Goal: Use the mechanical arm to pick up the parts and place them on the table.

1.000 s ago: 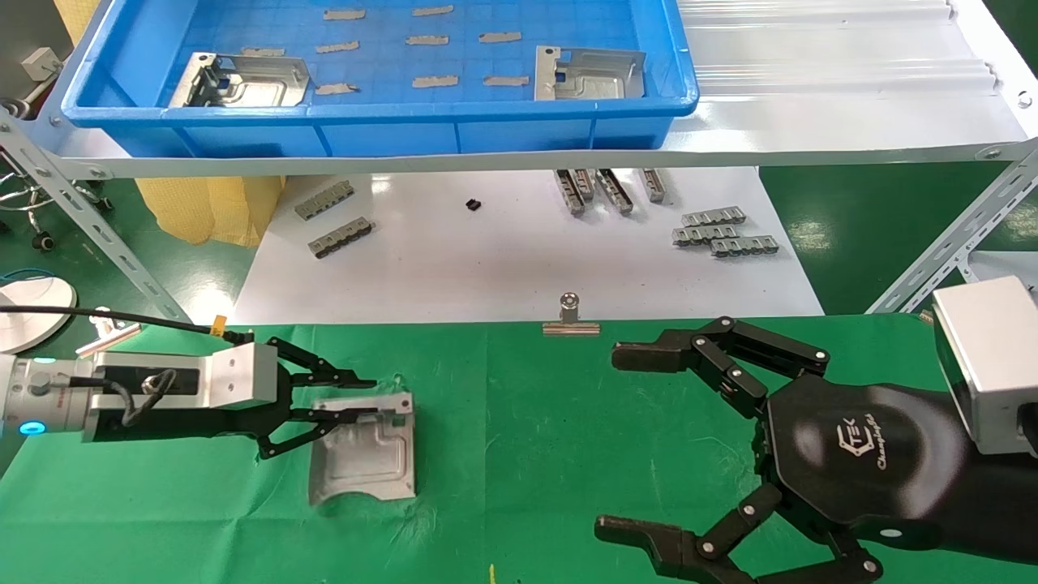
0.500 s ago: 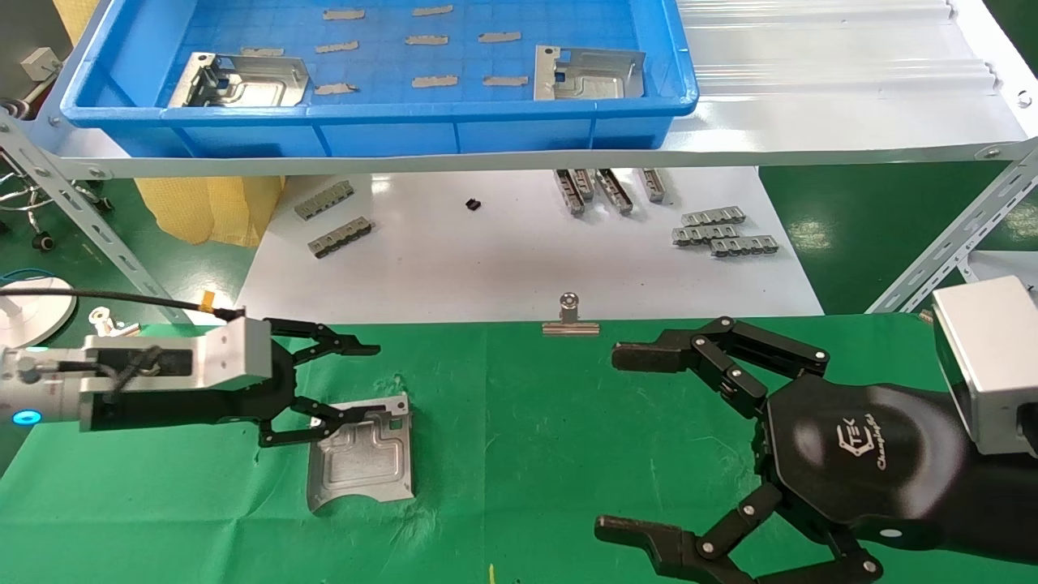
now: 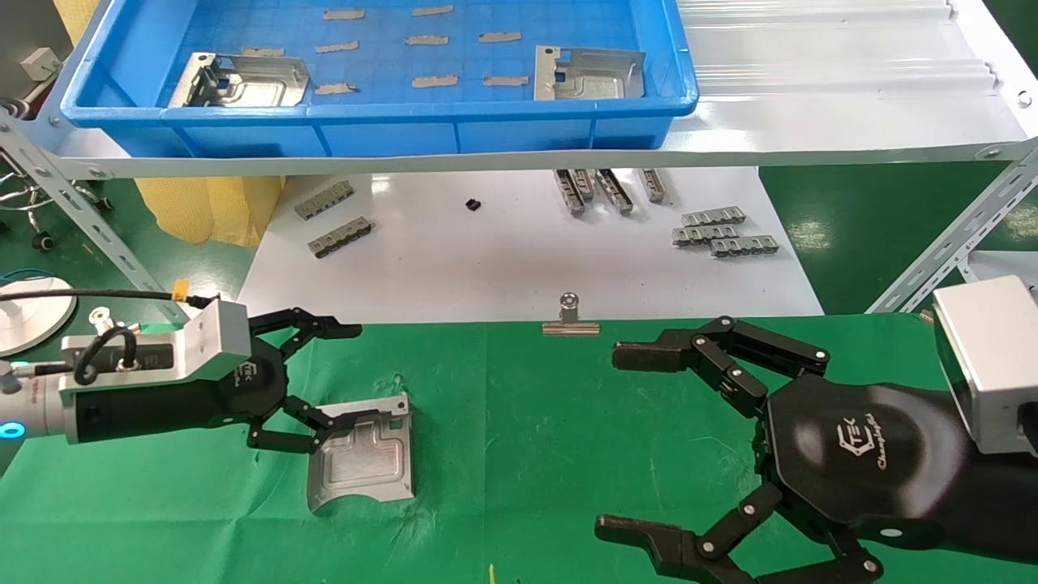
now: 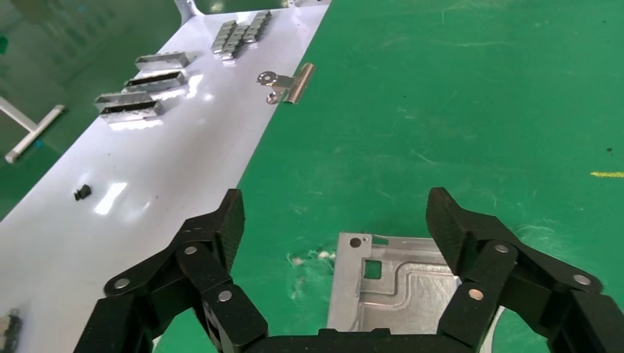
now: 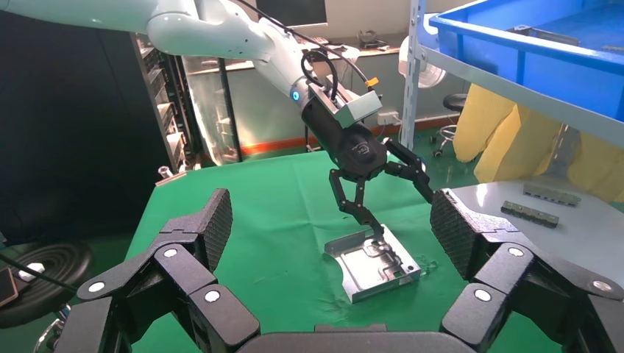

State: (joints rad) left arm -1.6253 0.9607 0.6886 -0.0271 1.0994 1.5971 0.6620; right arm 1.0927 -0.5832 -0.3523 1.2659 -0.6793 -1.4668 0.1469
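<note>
Left gripper (image 3: 324, 381) spread wide, holding nothing, one fingertip (image 3: 320, 422) at the far edge of the sheet-metal plate (image 3: 362, 462) lying flat on the green cloth table (image 3: 503, 438). To release cleanly, lift straight up off that plate so nothing drags it. Right gripper (image 3: 649, 442) hovers right of the plate, well apart, open and empty.

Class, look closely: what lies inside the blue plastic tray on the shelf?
Inside the blue tray lie two silver parts, one at its left and one at its right, among thin grey strips. Its near wall hides the floor just behind it.
</note>
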